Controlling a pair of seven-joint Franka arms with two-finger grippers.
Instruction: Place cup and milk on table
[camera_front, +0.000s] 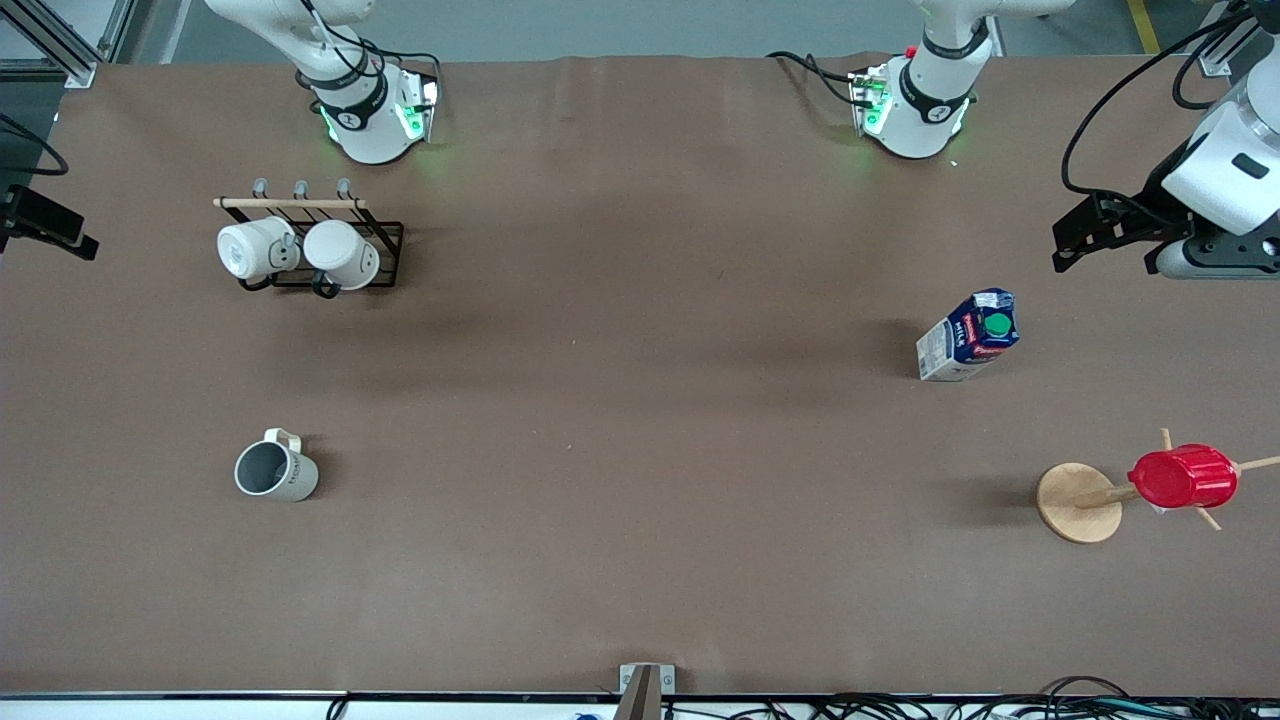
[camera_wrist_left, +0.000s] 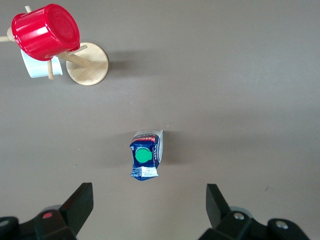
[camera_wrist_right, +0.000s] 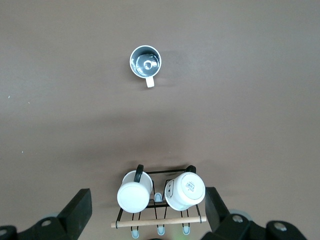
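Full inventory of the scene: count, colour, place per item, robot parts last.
cup: 1, off-white with grey inside, upright on the table toward the right arm's end.
milk: 1, blue-white carton with green cap, upright toward the left arm's end.
white mugs: 2, hanging on the black rack near the right arm's base.
red cup: 1, on the wooden stand, nearer the front camera than the milk.
table: 1, brown.
left gripper: open, over the milk.
right gripper: open, over the rack.
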